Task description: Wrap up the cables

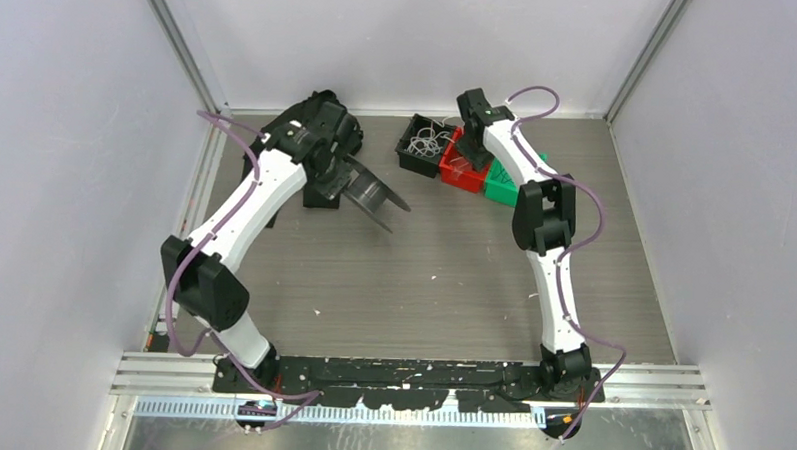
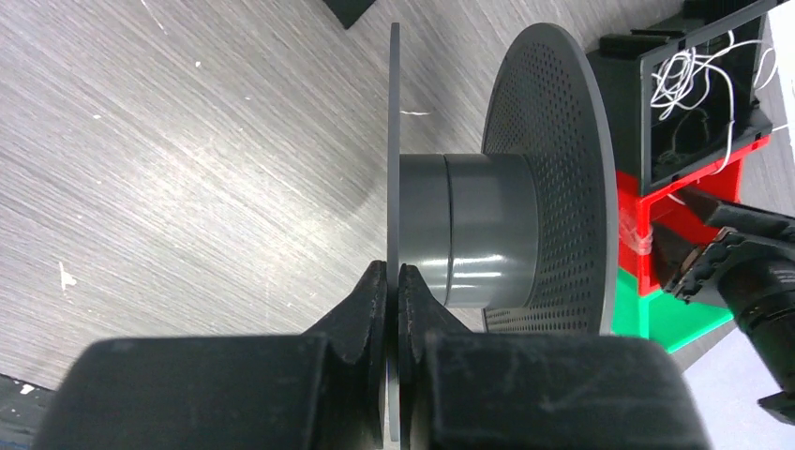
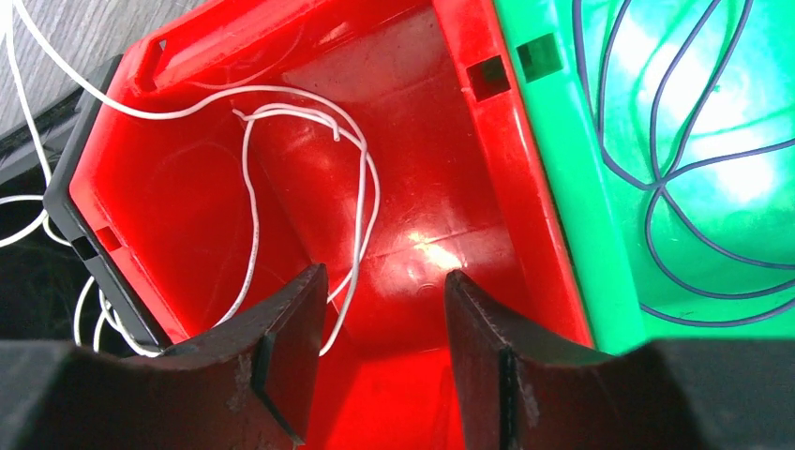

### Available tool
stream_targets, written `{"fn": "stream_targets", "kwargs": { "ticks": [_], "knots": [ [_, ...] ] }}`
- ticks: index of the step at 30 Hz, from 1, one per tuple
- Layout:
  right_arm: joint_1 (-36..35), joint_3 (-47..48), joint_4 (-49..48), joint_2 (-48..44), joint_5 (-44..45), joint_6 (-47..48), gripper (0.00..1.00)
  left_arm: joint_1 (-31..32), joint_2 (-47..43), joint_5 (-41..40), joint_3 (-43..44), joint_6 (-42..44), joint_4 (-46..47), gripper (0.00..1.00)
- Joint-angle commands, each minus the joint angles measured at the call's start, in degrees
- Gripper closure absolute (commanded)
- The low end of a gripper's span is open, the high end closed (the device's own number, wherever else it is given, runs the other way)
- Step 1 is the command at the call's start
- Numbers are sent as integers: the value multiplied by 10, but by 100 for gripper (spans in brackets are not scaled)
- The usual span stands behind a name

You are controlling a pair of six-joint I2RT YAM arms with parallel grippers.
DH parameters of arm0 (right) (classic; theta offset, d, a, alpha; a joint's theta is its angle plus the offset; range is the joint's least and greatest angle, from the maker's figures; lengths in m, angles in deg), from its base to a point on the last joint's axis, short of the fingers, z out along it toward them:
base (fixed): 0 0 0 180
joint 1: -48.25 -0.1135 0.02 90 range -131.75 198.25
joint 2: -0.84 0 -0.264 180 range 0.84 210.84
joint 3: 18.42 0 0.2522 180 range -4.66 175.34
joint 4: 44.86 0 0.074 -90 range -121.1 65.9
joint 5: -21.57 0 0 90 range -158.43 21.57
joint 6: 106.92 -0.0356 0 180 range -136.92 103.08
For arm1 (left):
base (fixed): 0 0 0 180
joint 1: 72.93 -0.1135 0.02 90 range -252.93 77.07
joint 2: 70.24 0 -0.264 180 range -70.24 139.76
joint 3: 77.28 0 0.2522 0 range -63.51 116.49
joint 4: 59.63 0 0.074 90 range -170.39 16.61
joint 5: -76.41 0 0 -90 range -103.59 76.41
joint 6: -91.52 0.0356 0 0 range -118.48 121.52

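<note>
Thin white cables (image 1: 429,141) lie in curly loops in a black bin (image 1: 409,155) at the back of the table; they also show in the left wrist view (image 2: 694,75). One white cable (image 3: 251,187) loops into the red bin (image 3: 422,187) and trails out over its left rim. My right gripper (image 3: 384,274) is open and empty, hanging just over the red bin (image 1: 464,174) with the cable beside its left finger. My left gripper (image 2: 394,274) is shut on the thin flange of a grey spool (image 2: 487,230), held on its side left of the bins (image 1: 371,192).
A green bin (image 3: 562,187) holding thin dark wires (image 3: 656,178) adjoins the red bin on the right (image 1: 504,187). The three bins stand in a row at the back centre. A black stand (image 1: 326,194) sits under the left arm's wrist. Walls enclose the table.
</note>
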Motion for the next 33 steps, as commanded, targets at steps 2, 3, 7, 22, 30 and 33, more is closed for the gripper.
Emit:
{"fn": "stream_targets", "kwargs": {
  "ticks": [2,3,7,22,30,33],
  "knots": [
    [5,33,-17,1,3,-28,50,-1,50,0,76,-19,-69,99],
    [5,33,-21,2,1,-29,52,-1,58,5,84,-14,-75,99],
    [7,33,-33,2,-5,-21,69,1,75,21,99,1,-83,89],
    [12,-11,-81,-166,20,58,99,5,30,24,55,36,-6,46],
    [10,-1,-129,-288,-33,145,99,5,7,30,50,72,27,44],
    [8,47,-130,-322,-77,182,100,5,-9,30,41,92,51,44]
  ]
}}
